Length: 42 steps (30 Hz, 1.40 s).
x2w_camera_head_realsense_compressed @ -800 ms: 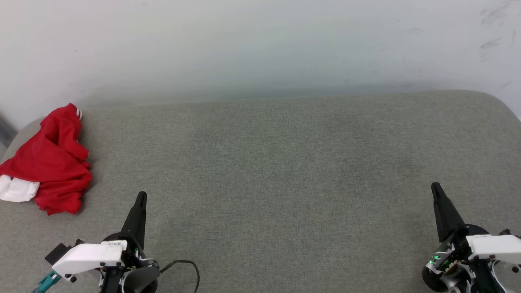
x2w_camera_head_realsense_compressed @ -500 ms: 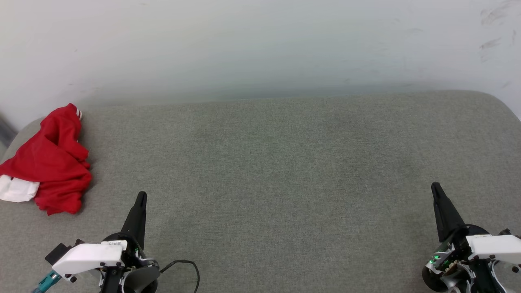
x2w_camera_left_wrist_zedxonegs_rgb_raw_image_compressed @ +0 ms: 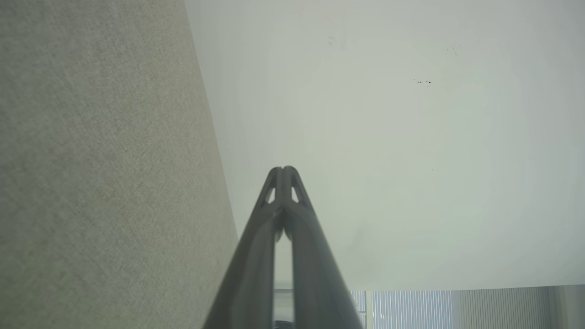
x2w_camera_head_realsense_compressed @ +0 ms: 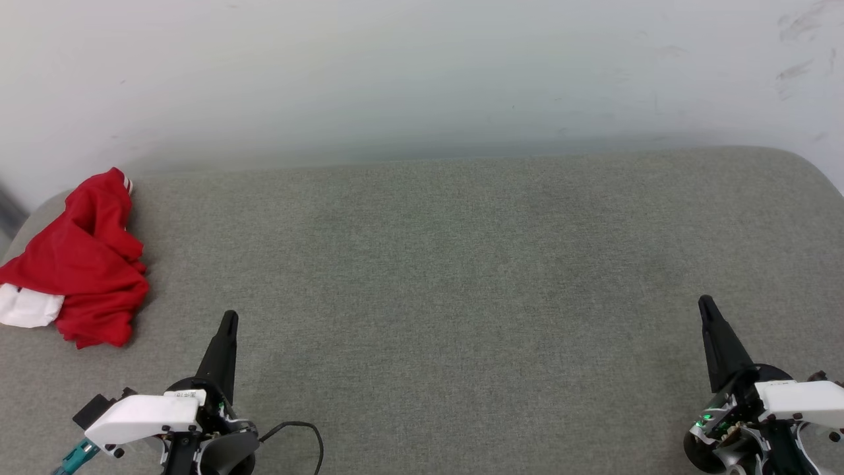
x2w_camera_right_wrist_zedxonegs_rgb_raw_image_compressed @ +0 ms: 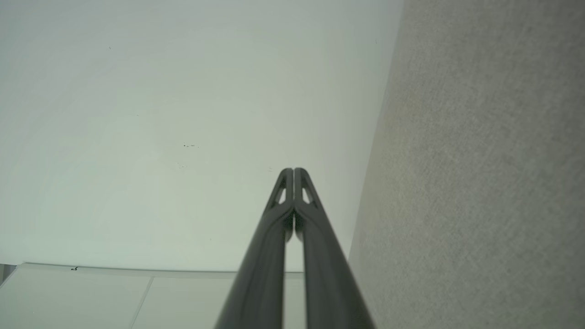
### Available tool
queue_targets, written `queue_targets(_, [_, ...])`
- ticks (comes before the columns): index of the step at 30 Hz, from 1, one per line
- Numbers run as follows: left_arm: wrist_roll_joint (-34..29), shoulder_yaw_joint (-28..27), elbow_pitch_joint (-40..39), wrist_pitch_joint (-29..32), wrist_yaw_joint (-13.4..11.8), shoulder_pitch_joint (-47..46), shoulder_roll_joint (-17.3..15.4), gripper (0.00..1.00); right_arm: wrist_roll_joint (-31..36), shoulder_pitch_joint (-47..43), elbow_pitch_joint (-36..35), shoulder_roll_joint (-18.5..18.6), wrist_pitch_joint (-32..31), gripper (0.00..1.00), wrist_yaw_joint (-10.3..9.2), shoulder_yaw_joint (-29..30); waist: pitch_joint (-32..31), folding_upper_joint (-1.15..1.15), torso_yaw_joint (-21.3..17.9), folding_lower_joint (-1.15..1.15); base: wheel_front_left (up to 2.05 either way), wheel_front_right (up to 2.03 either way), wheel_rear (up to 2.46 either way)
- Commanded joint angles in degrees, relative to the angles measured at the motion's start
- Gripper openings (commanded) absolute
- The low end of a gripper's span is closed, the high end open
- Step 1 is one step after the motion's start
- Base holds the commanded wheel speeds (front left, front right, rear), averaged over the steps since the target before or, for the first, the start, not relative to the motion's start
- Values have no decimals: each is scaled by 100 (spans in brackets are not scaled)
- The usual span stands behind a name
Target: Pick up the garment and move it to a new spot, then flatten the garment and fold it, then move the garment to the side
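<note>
From the head: red garment point(x2w_camera_head_realsense_compressed: 79, 264) heaped and crumpled at the left edge of the grey tabletop point(x2w_camera_head_realsense_compressed: 448, 277), a patch of white cloth poking out at its left, pale wall point(x2w_camera_head_realsense_compressed: 422, 72) beyond. Left pincer point(x2w_camera_head_realsense_compressed: 229, 318) low at the near left, fingers pressed together into one dark point, holding nothing, to the right of the heap and nearer, well apart from it. Right pincer point(x2w_camera_head_realsense_compressed: 704, 302) at the near right, likewise closed tight and empty, far across from the cloth.

From the left wrist: fingertips meeting with no gap, aimed at the bare wall, tabletop fabric along the left side.

From the right wrist: same tight closure, tips touching, wall ahead, tabletop fabric down the right side.

Judging by this: first step, the pick-up, not yet begun. Next probably calls for spreading the left pincer wide, swinging it left and farther out to the heap, coming down over a raised fold, and pinching enough cloth to lift the lot toward the open middle.
</note>
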State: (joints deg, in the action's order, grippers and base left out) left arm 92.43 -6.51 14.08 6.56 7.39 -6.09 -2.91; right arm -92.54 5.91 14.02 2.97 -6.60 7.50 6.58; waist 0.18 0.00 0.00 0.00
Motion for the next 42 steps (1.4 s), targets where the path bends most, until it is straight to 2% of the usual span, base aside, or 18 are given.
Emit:
queue_targets(1, [-4, -3, 3, 11, 19, -34, 4, 0, 27, 59, 1, -16, -3, 0, -2, -3, 0, 0, 0, 0, 0, 0, 0])
queue_targets(6, [-4, -4, 3, 11, 19, -34, 4, 0, 27, 59, 1, -16, -3, 0, -2, -4, 0, 0, 0, 0, 0, 0, 0])
queue_targets(7, [0, 4, 16, -1, 0, 7, 1, 100, -1, -9, 15, 0, 0, 100, 0, 0, 0, 0, 0, 0, 0, 0, 0])
queue_targets(12, [-3, 30, 158, -34, -6, 160, 21, 100, 11, -169, 155, -4, 23, 100, -2, -18, 3, 0, -1, 0, 0, 0, 0])
queue_targets(20, [-76, 144, -8, -269, -4, 243, 18, 100, 184, -299, -32, -5, 259, 100, -2, -122, 13, 0, -9, 0, 0, 0, 0])
queue_targets(27, [-413, 35, -72, -458, -3, 292, 16, 100, 472, -389, -152, -5, 449, 100, -2, -156, 21, 0, -15, 0, 0, 0, 0])
queue_targets(32, [-1030, -173, -69, -583, -1, 297, 14, 100, 920, -416, -172, -5, 576, 100, -2, -127, 29, 0, -19, 0, 0, 0, 0])
queue_targets(37, [-1158, -221, -183, -702, 0, 308, 12, 100, 1613, -414, -201, -5, 695, 100, -2, -31, 39, 0, -24, 0, 0, 0, 0])
queue_targets(42, [-1580, -341, -293, -812, 1, 341, 11, 100, 2327, -400, -346, -5, 808, 100, -1, 50, 48, 0, -28, 0, 0, 0, 0])
